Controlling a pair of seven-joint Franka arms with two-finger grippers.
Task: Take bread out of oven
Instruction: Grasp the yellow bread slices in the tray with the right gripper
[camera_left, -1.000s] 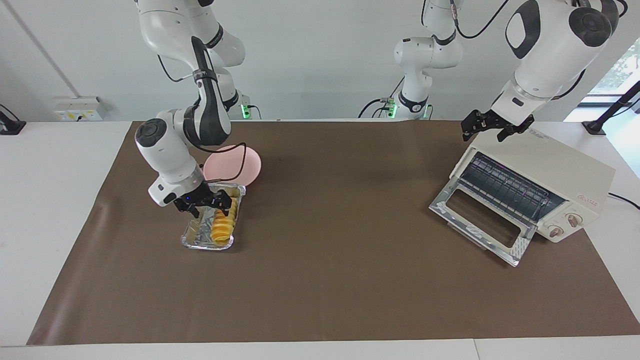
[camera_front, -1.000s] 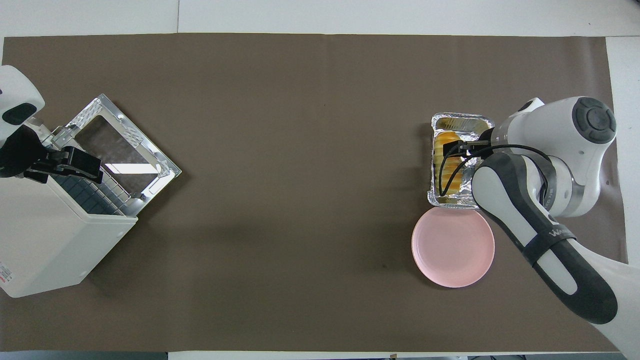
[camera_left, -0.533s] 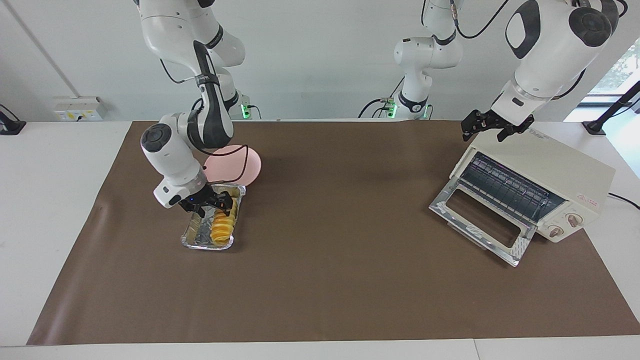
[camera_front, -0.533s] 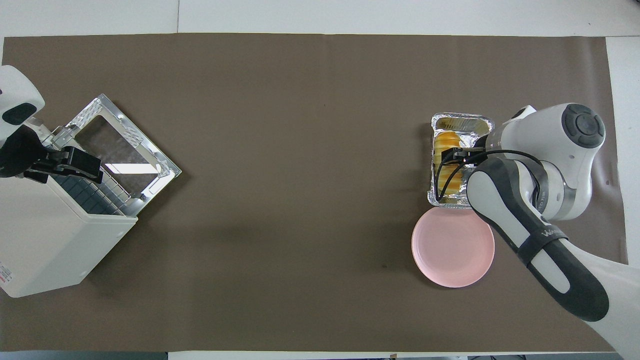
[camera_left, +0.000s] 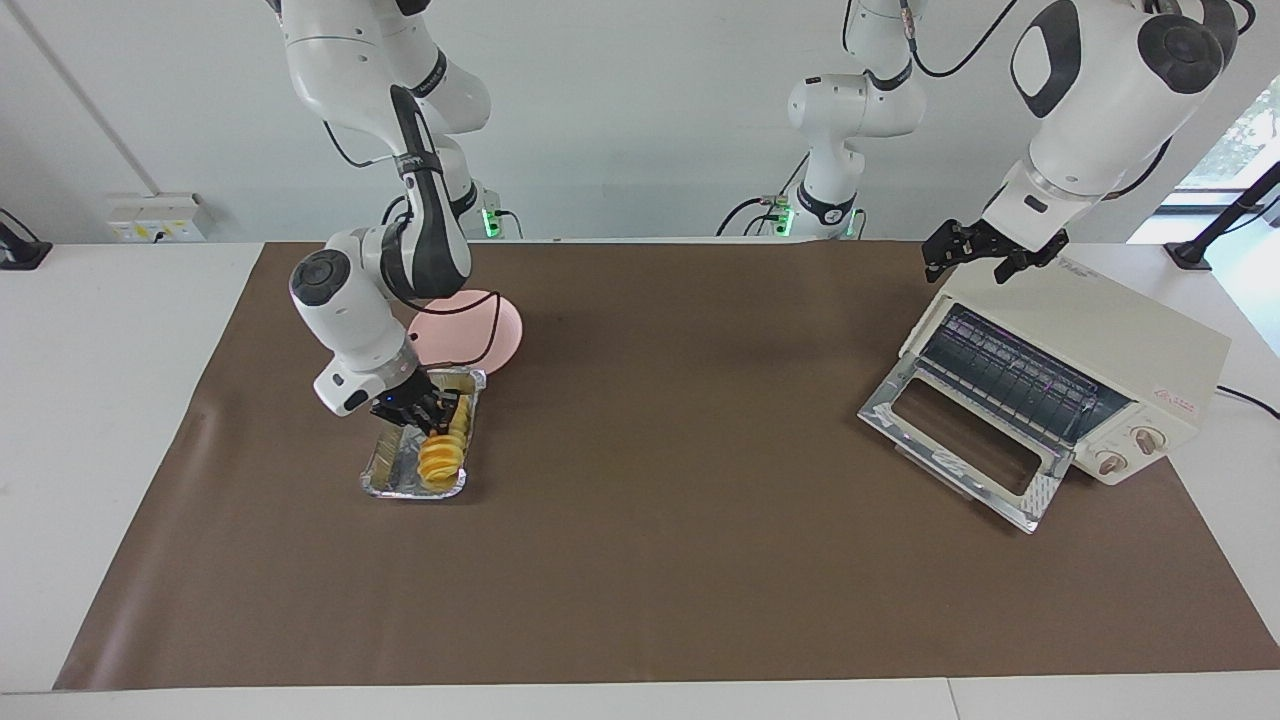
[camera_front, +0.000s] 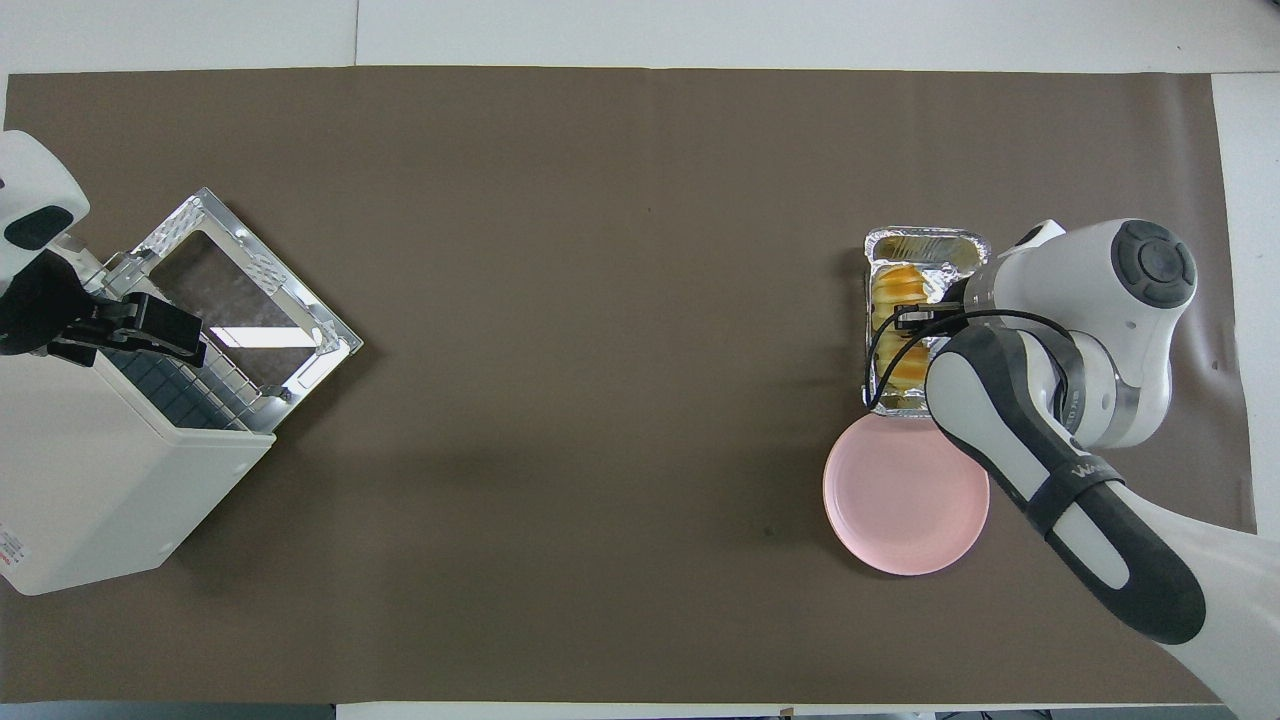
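The bread (camera_left: 442, 458), a ridged golden-orange loaf, lies in a silver foil tray (camera_left: 385, 478) toward the right arm's end of the table; it also shows in the overhead view (camera_front: 897, 290). My right gripper (camera_left: 415, 410) is down in the tray, near the middle of the loaf. The cream-white oven (camera_left: 1110, 330) stands at the left arm's end with its glass door (camera_left: 960, 440) dropped open and its wire rack (camera_left: 1010, 375) bare. My left gripper (camera_left: 990, 258) waits open over the oven's top front corner.
A round pink plate (camera_left: 490, 335) lies beside the foil tray (camera_front: 925, 240), nearer to the robots, partly covered by the right arm. A brown mat covers the table. The oven's two knobs (camera_left: 1130, 450) face the table's front edge.
My right gripper has dropped lower into the tray and shifted along the loaf toward the robots. The left arm has not moved.
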